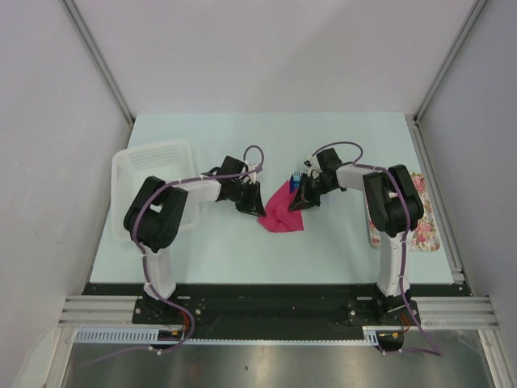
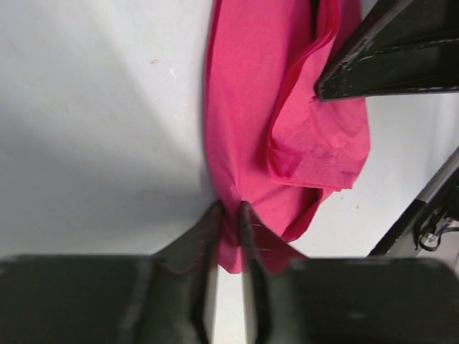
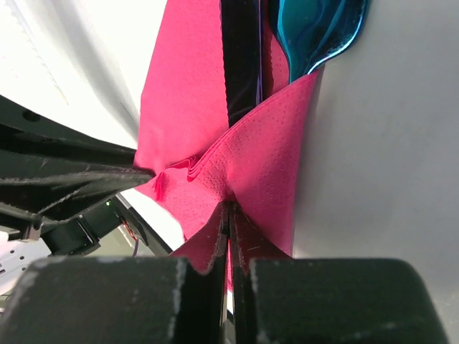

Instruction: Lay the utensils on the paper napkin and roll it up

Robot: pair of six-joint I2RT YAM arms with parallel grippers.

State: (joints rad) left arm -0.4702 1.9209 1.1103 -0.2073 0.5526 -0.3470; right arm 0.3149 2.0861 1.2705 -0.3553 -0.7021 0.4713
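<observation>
Both my left jaws and right jaws are clenched on the paper napkin (image 2: 251,107), bunched between them: thin, limp, tearable, best pinched at folds. The utensils (image 3: 323,29) poke out beyond my right jaws.

The top camera stands high above and behind the arms and looks steeply down on the whole table (image 1: 202,255), from far, with the arm bases at its lower edge. The left wrist camera looks forward along the left end effector (image 2: 229,209), very near to the table surface. The right wrist camera does the same over the right end effector (image 3: 229,209). All three views share the paper napkin (image 1: 280,213); each wrist view catches also a finger of the opposite arm.
</observation>
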